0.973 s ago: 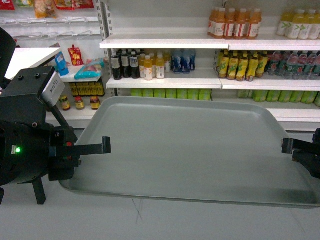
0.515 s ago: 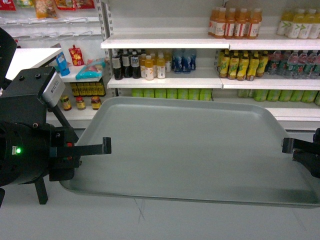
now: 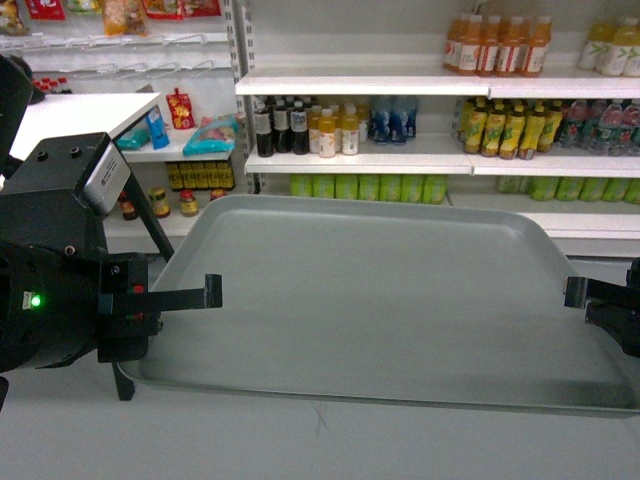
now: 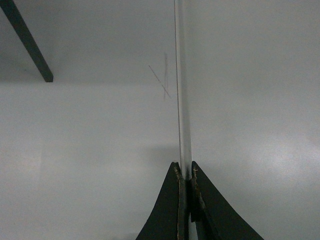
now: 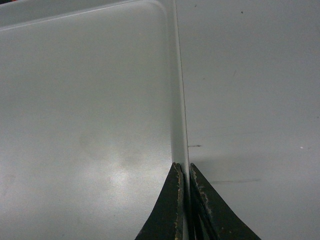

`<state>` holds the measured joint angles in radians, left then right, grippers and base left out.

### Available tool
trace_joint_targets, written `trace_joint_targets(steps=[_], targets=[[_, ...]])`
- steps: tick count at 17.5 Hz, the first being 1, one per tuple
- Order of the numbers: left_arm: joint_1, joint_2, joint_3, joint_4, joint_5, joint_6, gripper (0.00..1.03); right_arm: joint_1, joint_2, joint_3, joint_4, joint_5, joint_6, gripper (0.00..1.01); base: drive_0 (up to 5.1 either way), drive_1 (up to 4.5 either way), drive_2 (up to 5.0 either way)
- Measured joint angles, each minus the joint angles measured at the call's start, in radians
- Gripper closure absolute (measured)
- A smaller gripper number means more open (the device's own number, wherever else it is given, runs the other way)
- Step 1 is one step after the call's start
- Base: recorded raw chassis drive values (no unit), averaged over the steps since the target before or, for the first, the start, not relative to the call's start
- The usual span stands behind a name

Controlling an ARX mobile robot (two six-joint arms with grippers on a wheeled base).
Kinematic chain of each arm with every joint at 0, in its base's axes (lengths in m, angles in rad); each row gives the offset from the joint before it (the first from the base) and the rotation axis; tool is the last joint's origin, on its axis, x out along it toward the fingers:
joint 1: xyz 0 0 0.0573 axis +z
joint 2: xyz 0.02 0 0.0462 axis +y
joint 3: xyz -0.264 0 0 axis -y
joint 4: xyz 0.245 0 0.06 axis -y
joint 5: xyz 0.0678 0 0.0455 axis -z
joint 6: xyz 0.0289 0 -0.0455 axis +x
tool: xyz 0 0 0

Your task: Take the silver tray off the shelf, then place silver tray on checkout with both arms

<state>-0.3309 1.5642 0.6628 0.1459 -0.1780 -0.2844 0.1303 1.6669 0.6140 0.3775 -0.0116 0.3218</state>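
Item one, nearest: I am holding the left gripper (image 3: pixel 210 291) pinched on the left short rim of the silver tray (image 3: pixel 380 300), its two black fingers (image 4: pixel 176 210) pressed together with the thin rim edge running up between them in the left wrist view. Item two: I am holding the right gripper (image 3: pixel 574 291) likewise clamped on the opposite short rim, fingers (image 5: pixel 172 210) squeezed onto the raised lip near a rounded corner. Item three: the tray is hanging level between both grippers, clear of any shelf, over pale grey floor (image 3: pixel 300 440); its long axis is lying left to right across the head view, so each arm is gripping one end and neither is nearer than the other. Item four, farther left: a white countertop corner (image 3: pixel 70 115), which I am judging to be the checkout, is lying beyond the left arm (image 3: pixel 50 270), so the carry is calling for a leftward turn with both ends kept level. Item five, farthest: store shelves (image 3: pixel 350 85) are carrying bottled drinks (image 3: pixel 500 45) and snack packets (image 3: pixel 180 108); I am reading no brand or label, the print being too small.
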Motion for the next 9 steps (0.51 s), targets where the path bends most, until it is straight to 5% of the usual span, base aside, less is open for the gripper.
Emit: trace_joint_targets(steps=[9], targets=[[0.001,0.000,0.000,0.004,0.000,0.000,1.00,0.000,0.000,0.001,0.005,-0.001,0.000,0.98,-4.9,2.42,2.4]])
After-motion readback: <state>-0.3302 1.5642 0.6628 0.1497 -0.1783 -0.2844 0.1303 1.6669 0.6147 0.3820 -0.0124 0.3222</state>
